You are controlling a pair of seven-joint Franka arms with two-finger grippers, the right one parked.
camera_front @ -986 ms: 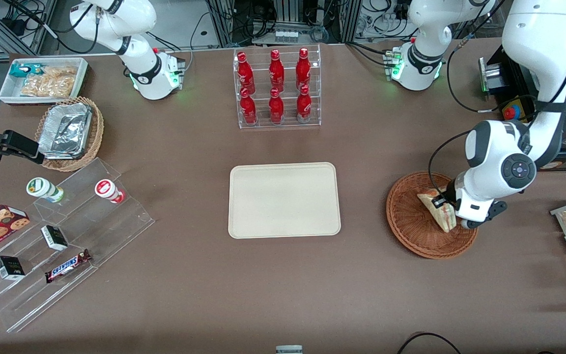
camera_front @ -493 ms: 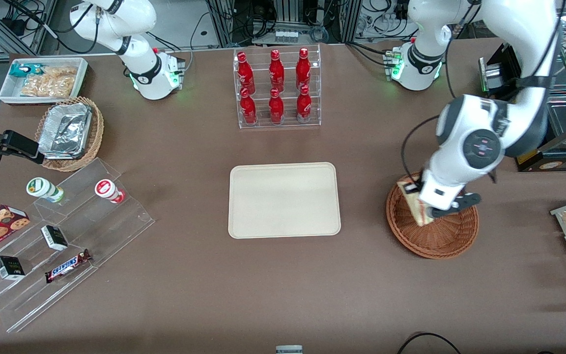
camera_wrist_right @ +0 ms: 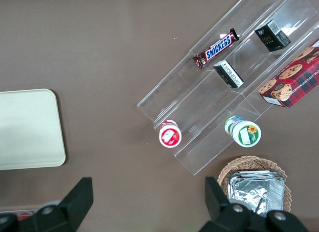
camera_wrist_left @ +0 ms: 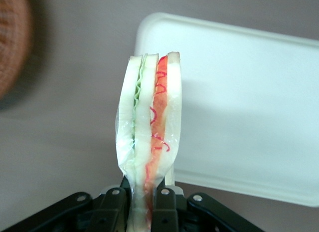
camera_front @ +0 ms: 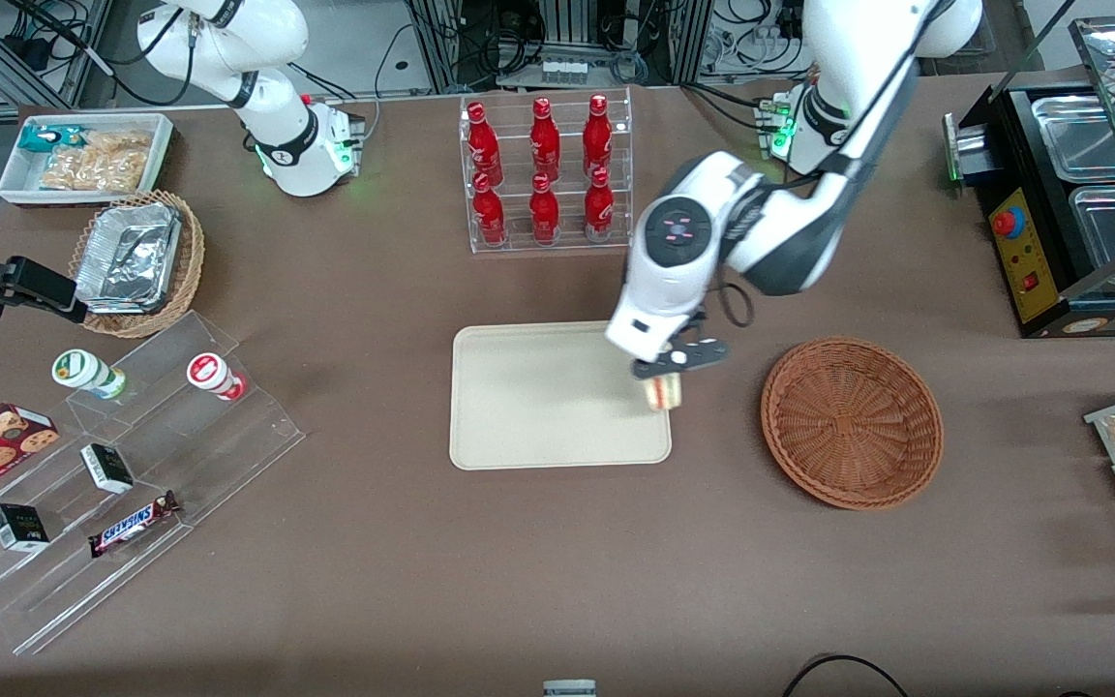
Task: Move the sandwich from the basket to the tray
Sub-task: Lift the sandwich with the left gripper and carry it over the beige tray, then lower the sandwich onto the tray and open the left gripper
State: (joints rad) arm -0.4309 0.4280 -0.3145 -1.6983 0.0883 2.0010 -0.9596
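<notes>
Front view first: the gripper (camera_front: 666, 373) is hung over the edge of the tray (camera_front: 538, 407) that lies toward the working arm's end, and it's clamped tight on the sandwich (camera_front: 663, 392). From the left wrist view the sandwich (camera_wrist_left: 149, 137) is seen pinched at its narrow end between the black fingers (camera_wrist_left: 114, 212), with the white bread, green layer and red layer standing out edge-on in clear wrap. So the wedge is held up in the air over the tray's rim, not set down yet. The basket (camera_front: 851, 422) is left sitting on the brown table (camera_front: 557, 581) beside the tray, well apart from the gripper, with nothing seen inside it. A rack of red bottles (camera_front: 545, 174) is stood farther from the camera than the tray.
</notes>
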